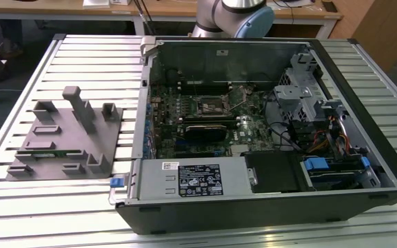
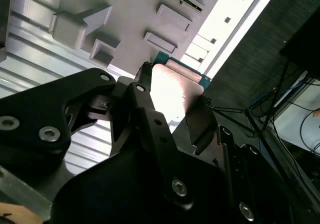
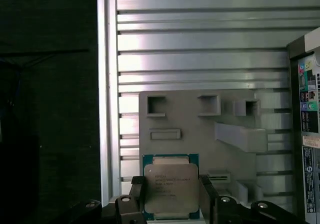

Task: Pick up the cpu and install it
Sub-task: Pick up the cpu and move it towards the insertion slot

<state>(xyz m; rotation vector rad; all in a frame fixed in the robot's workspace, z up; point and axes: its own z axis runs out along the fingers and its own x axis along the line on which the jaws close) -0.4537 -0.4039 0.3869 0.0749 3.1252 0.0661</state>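
The gripper (image 3: 172, 196) pinches the cpu (image 3: 170, 186) by two opposite edges (a thin hold), above the tray (image 3: 190, 124). Risk: a slip or tilt drops it onto the table (image 3: 200, 59).

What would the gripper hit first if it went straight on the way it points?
Probably the grey tray, which lies straight beyond the cpu clamped in the gripper. How far off it lies is unclear.
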